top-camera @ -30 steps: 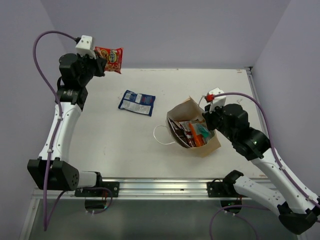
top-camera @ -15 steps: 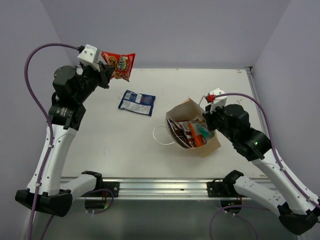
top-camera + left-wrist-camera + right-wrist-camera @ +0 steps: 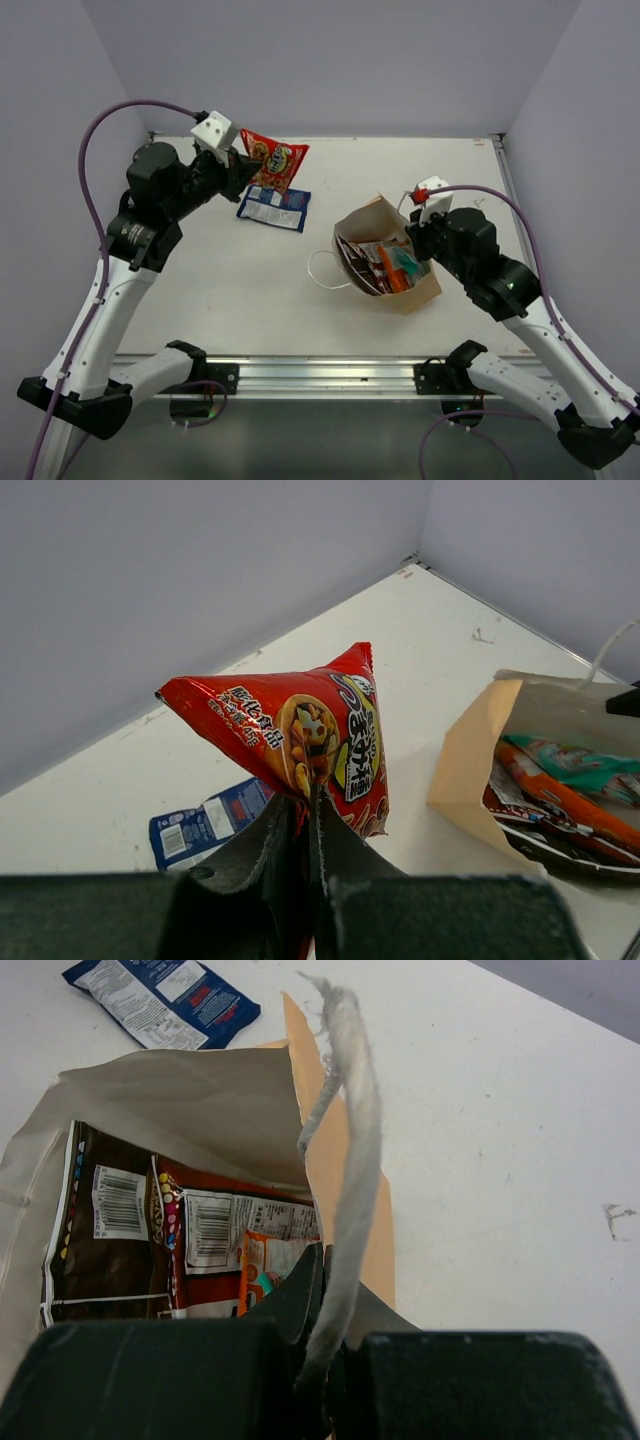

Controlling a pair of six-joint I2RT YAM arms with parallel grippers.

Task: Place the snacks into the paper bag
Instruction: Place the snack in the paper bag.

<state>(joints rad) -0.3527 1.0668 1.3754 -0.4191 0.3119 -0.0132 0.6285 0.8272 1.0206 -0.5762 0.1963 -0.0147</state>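
Observation:
My left gripper (image 3: pixel 243 166) (image 3: pixel 311 802) is shut on the bottom edge of a red snack packet (image 3: pixel 274 162) (image 3: pixel 305 725) and holds it in the air above the table's back left. A blue-white packet (image 3: pixel 274 205) (image 3: pixel 203 822) lies flat on the table just below it. The tan paper bag (image 3: pixel 395 290) (image 3: pixel 468 760) (image 3: pixel 190 1095) stands open at centre right, with several snacks inside, among them a dark brown one (image 3: pixel 110 1230) and an orange one (image 3: pixel 400 268) (image 3: pixel 262 1265). My right gripper (image 3: pixel 418 236) (image 3: pixel 326 1262) is shut on the bag's white cord handle (image 3: pixel 350 1160) at its far rim.
The bag's other white handle (image 3: pixel 320 270) loops out onto the table to the bag's left. Purple-grey walls close in the table (image 3: pixel 240 290) at the back and on both sides. A metal rail (image 3: pixel 320 375) runs along the near edge.
The left arm has swung the red packet rightward and down from the back left corner, and it now hangs over the blue-white packet. The right arm and the bag have not moved.

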